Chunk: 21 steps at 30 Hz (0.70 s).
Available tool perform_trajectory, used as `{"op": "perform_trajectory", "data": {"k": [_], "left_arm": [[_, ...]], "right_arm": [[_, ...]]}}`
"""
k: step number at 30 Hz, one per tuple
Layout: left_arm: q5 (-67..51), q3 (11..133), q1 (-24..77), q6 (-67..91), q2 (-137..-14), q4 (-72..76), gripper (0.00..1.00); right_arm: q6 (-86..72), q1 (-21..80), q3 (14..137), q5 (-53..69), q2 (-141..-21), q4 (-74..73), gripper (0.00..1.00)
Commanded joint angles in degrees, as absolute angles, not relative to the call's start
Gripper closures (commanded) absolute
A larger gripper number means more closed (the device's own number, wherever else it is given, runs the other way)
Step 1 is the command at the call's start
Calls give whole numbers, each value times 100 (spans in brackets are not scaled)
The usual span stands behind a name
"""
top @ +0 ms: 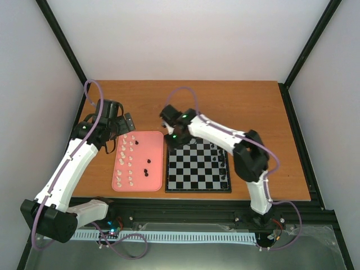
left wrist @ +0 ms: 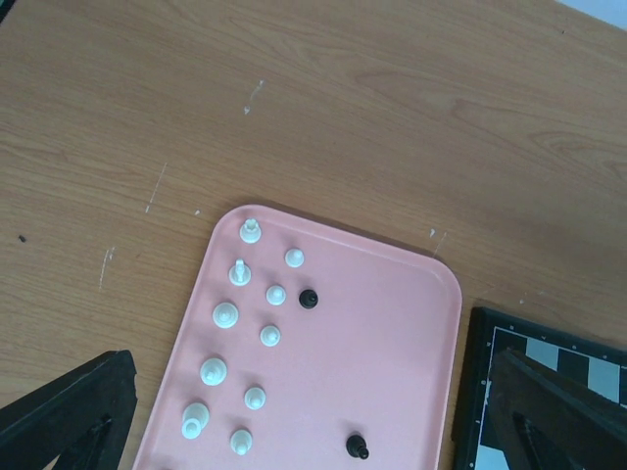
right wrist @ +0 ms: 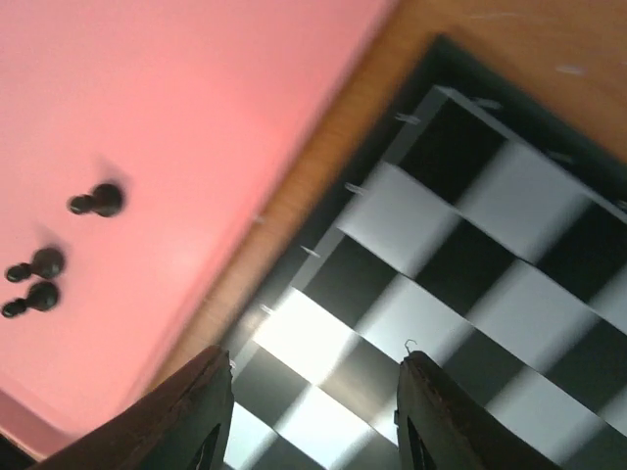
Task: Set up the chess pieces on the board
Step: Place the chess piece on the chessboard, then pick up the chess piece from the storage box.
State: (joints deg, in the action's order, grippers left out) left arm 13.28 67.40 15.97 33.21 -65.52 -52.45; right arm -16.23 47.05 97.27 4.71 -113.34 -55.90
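The checkered board (top: 194, 169) lies right of a pink tray (top: 154, 180). Several black pieces (top: 224, 163) stand along the board's right side. Several white pieces (top: 128, 160) and four black pieces (top: 147, 169) stand on the tray. My left gripper (top: 115, 122) is open and empty, above the table behind the tray's far left corner. In the left wrist view (left wrist: 309, 392) white pieces (left wrist: 225, 314) and two black pieces (left wrist: 308, 299) show below it. My right gripper (top: 169, 134) is open and empty over the board's far left corner. The right wrist view (right wrist: 313, 392) shows bare squares (right wrist: 470, 225) beneath it and three black pieces (right wrist: 96, 202) on the tray.
The wooden table (top: 225, 107) stretches behind the board and tray. The board's dark rim (left wrist: 478, 392) lies close beside the tray's right edge (left wrist: 446, 323). A black frame rail (top: 197, 211) runs along the table's near edge.
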Motion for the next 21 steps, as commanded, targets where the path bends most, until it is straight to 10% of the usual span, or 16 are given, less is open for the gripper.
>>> {"op": "perform_trajectory", "data": {"k": [1, 21], "left_arm": [[1494, 7128, 1574, 3214, -6467, -5357, 0], [1572, 7136, 1574, 3193, -6417, -5495, 0]], "right_arm": [[-1534, 5230, 10599, 745, -12133, -5698, 46], [-907, 5739, 12822, 1524, -14115, -6279, 58]]}}
